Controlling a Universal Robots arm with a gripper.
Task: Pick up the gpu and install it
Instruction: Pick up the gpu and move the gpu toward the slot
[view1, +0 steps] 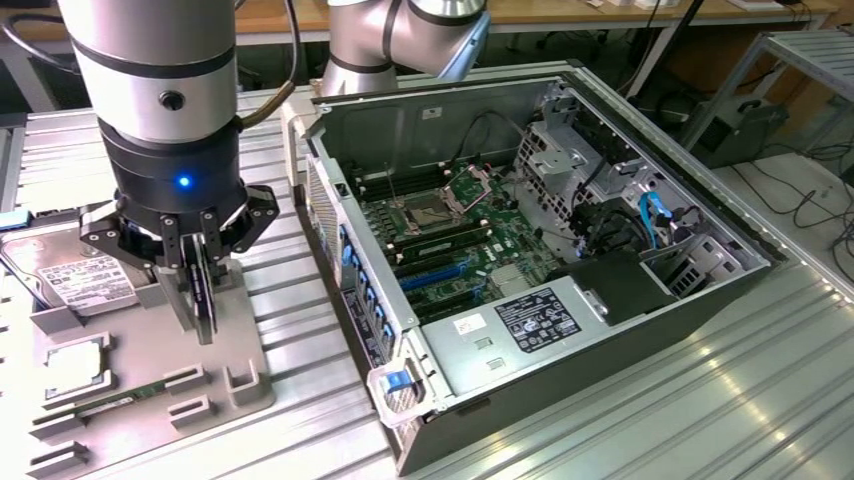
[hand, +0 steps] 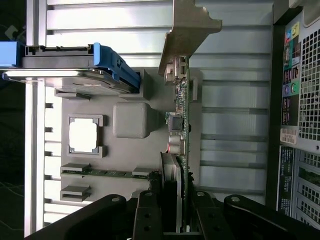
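gpu (view1: 203, 310): dark card standing on edge, clamped in the pincer (view1: 198, 272) over the grey parts tray (view1: 247, 395) at the exterior view's left. Not in the computer case.
gpu orientation: wrist view has the gpu (hand: 184, 120) edge-on, with its metal bracket (hand: 189, 30) at the end far from the pincer (hand: 177, 205).
gpu seating: can't tell whether its lower edge touches the tray or hangs just clear.
pincer: partly closed, one finger on each face of the card, gripping it from above.
arm (view1: 167, 90): silver, blue light lit, upright directly over the tray.
tray contents: hard drive (view1: 74, 275) with blue rails (hand: 112, 62), processor chip (view1: 74, 365) and green memory stick (view1: 120, 395), each in its own recess beside the gpu.
desk (view1: 667, 400): slatted aluminium, carries both tray and case.
computer case (view1: 400, 130): open tower lying on its side, to the exterior view's right of the tray, motherboard (view1: 454, 230) facing up.
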